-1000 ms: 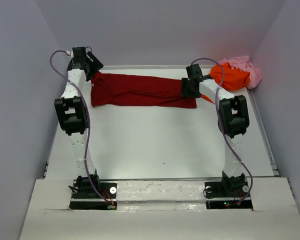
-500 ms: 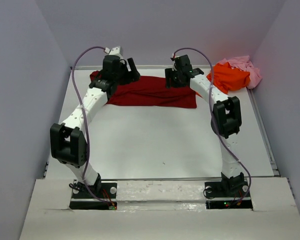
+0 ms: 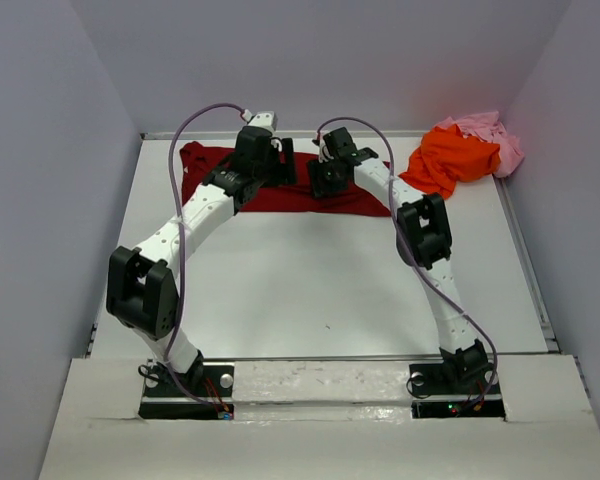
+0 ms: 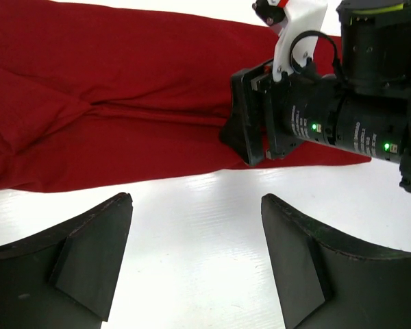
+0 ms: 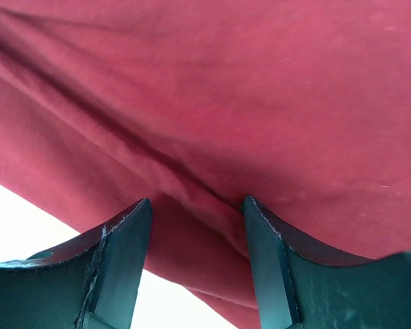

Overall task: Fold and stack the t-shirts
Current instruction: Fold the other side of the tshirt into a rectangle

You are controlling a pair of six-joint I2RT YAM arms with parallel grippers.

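The dark red t-shirt (image 3: 208, 172) lies folded into a long strip across the far side of the table. It also shows in the left wrist view (image 4: 109, 89) and fills the right wrist view (image 5: 260, 82). My left gripper (image 3: 284, 162) is open and empty; in its own view (image 4: 196, 200) it is over bare table just off the strip's near edge. My right gripper (image 3: 325, 180) is open, low over the strip's middle, its jaws either side of a crease (image 5: 197, 203). The orange t-shirt (image 3: 450, 160) lies crumpled at the far right, on the pale pink one (image 3: 490, 130).
The white table (image 3: 310, 280) is walled in by grey panels at the left, back and right. My two grippers are close together, and the right one (image 4: 260, 130) shows just ahead of the left gripper's fingers. Both arm bases stand at the near edge.
Both arms have swung inward from the ends of the red strip to its middle, the left moving right and the right moving left. The shirt has hardly moved.
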